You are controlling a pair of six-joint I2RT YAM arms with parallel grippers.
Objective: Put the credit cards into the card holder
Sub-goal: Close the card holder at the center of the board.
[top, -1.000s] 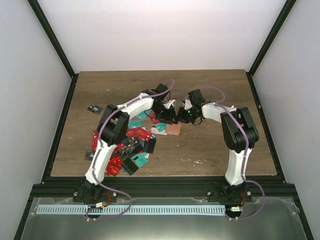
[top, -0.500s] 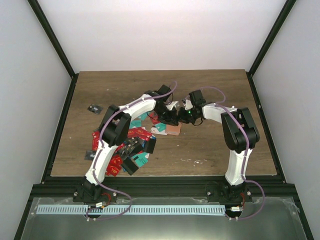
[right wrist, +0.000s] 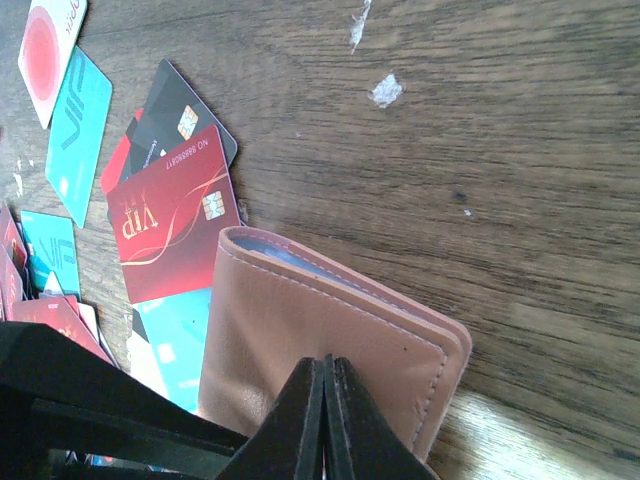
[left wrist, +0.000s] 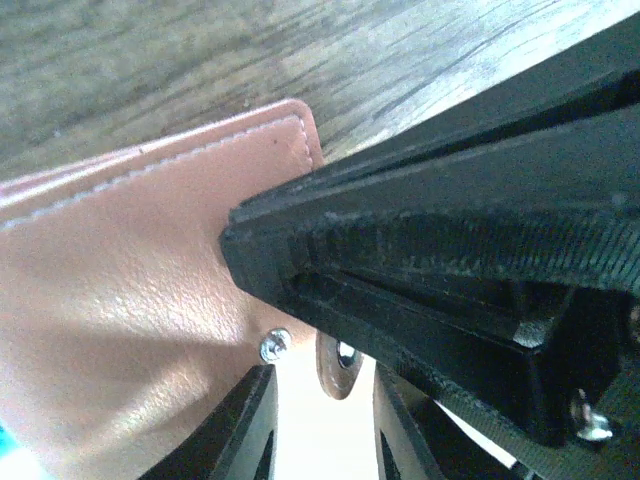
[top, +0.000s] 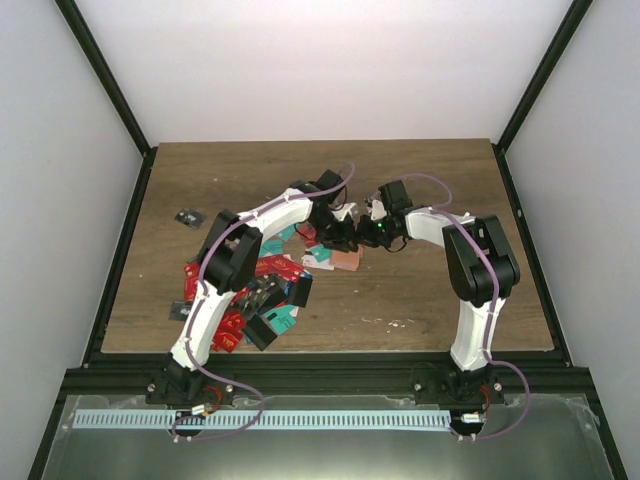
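So both arms meet mid-table right over the card holder point(top: 346, 259). It lies flat on the wooden table point(top: 430, 290), just right of the messy heap of credit cards point(top: 262, 292).

From its own wrist view, the right gripper point(right wrist: 325, 365) has its fingers squeezed fully together. The tips are planted on the pink leather face of the holder, with nothing between them that I can see.

The left gripper point(left wrist: 322, 388) is trickier. Its two fingers stand a bit apart with a small pink tab of the holder sitting in the gap. I honestly can't tell if it's pinching that tab or just sitting around it.

The holder shows a strip of pale lining along one long edge. A red VIP card point(right wrist: 175, 230) sits right against the side next to that edge, partly over a black card point(right wrist: 190, 115). A teal card point(right wrist: 78, 130) and a white card with a red spot point(right wrist: 50, 45) lie a bit further off.
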